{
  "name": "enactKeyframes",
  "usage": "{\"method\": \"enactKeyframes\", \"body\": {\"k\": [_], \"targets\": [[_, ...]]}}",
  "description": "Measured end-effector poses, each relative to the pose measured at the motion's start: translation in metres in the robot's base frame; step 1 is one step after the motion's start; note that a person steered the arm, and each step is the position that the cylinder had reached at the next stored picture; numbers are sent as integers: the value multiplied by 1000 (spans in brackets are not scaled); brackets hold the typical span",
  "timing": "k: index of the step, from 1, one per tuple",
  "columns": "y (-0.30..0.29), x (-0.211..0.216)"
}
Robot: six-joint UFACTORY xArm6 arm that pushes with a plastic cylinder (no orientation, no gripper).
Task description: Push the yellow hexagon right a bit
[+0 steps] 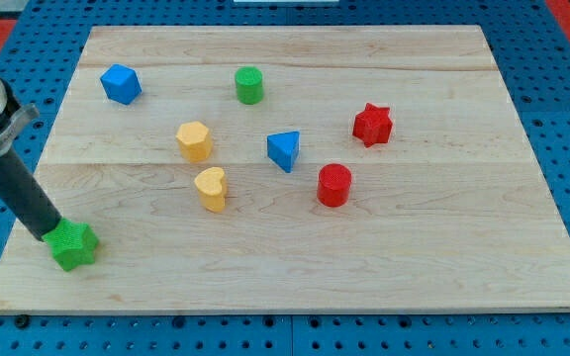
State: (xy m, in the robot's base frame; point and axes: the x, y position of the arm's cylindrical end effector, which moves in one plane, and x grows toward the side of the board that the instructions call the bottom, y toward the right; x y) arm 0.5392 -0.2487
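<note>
The yellow hexagon (194,140) sits on the wooden board (295,257), a little toward the view's left of the middle and in the upper half. Just below it and slightly to the view's right lies a yellow heart (210,188), close by but apart from it. To the hexagon's right, on nearly the same level, stands a blue triangle (284,150), with a clear strip of board between the two; this is the nearest thing on that side. Further right are a red cylinder (333,185), lower down, and a red star (372,124), a bit higher. A green cylinder (249,85) stands above and to the right of the hexagon, and a blue cube (121,84) lies toward the board's upper left corner.

My tip (51,237) is far from the hexagon, down near the board's lower left corner. It appears to touch the upper left edge of a green star (73,245), though the block may hide the very end of the rod. The rod leans up toward the view's left edge. There are no jaws here, only the plain rod.
</note>
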Motion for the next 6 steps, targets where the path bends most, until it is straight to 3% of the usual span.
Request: {"method": "enactKeyframes", "body": {"k": [1, 3, 4, 6], "targets": [[0, 0], [11, -77], [66, -129], [228, -158]]}}
